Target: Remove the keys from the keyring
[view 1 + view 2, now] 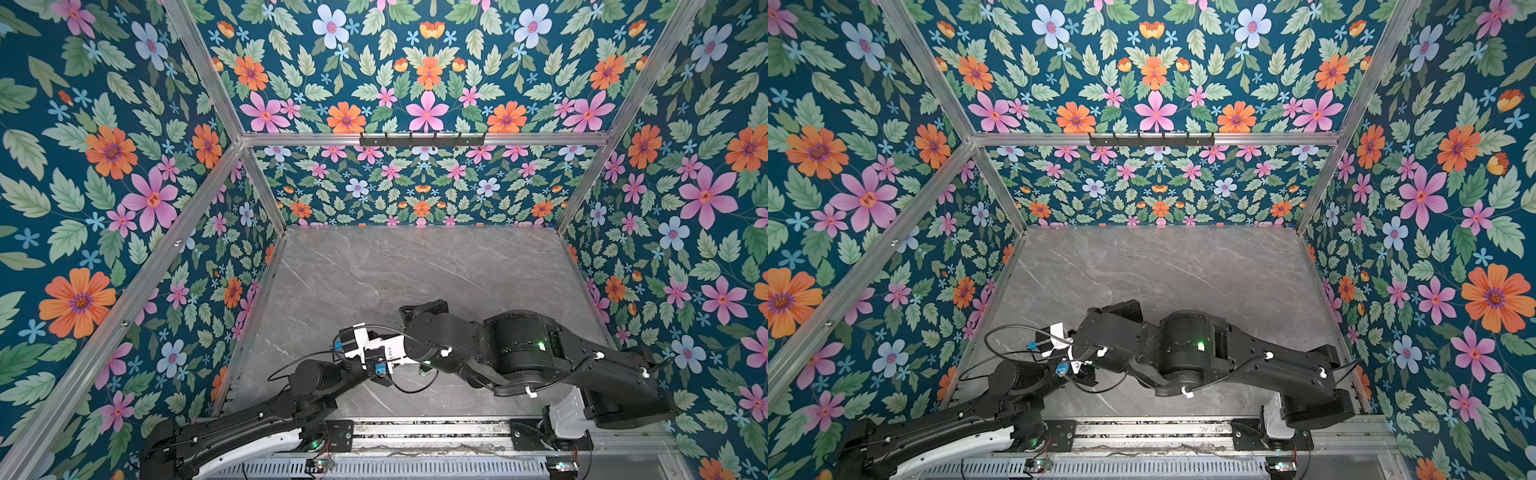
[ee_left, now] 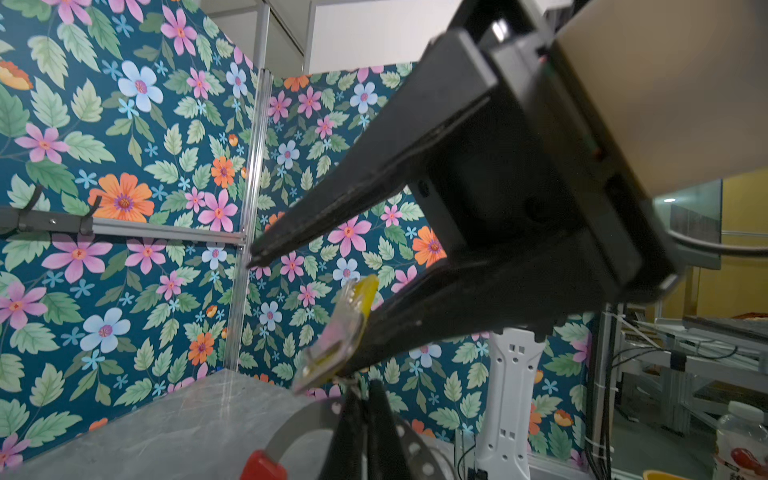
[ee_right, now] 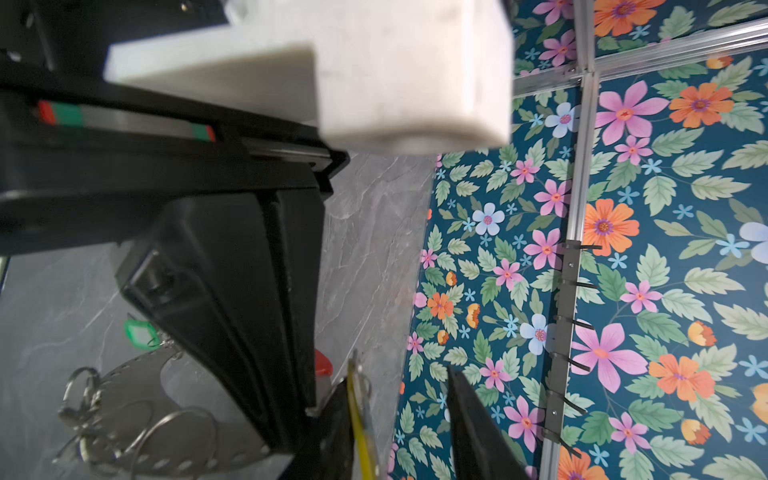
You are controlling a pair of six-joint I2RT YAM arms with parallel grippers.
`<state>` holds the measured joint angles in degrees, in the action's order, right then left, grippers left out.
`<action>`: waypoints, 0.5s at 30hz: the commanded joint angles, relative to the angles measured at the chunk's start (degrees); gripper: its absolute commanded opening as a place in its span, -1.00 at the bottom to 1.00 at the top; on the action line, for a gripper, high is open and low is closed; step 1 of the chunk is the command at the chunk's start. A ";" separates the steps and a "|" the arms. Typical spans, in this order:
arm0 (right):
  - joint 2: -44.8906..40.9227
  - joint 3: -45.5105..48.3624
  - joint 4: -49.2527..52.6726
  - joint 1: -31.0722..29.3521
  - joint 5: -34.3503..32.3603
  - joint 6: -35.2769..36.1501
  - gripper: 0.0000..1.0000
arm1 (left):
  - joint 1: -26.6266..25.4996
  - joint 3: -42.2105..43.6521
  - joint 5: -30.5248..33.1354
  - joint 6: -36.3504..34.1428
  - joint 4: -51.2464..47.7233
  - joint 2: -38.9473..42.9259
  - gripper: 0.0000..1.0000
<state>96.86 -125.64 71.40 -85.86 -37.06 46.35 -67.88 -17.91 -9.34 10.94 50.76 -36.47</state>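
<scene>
In the left wrist view my left gripper (image 2: 365, 386) is shut on the keyring (image 2: 299, 419), a grey perforated band with a red sleeve (image 2: 262, 465). My right gripper (image 2: 297, 313) stands open there, and the yellow key tag (image 2: 336, 332) lies flat against its lower finger. In the right wrist view the right gripper (image 3: 399, 376) shows a wide gap between the edge-on yellow tag (image 3: 359, 428) and the far finger. The green key tag (image 3: 141, 332) hangs on the keyring (image 3: 137, 374) beside silver split rings (image 3: 83, 390). In both top views the arms hide them.
The grey marble table (image 1: 415, 270) is boxed in by floral walls on three sides. A black hook rack (image 1: 422, 140) is fixed to the back frame rail. Both arms meet over the table's front middle. A bottle (image 2: 744, 440) stands outside the cell.
</scene>
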 commanded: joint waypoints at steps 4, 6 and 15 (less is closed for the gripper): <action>-1.11 -1.33 -7.49 0.68 11.18 -4.48 -0.23 | -0.50 -1.07 -15.19 0.52 -0.40 0.52 -1.00; -0.99 -3.16 -6.16 1.37 15.04 -6.17 -0.23 | -0.53 -0.60 -16.08 1.32 1.40 0.29 -1.00; 1.33 -11.30 1.97 4.89 28.18 -12.80 -0.21 | -0.55 0.16 -20.52 4.90 9.03 -2.29 -1.00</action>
<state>97.45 -136.18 80.66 -81.38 -15.51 37.85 -67.94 -17.23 -20.45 15.09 56.80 -38.30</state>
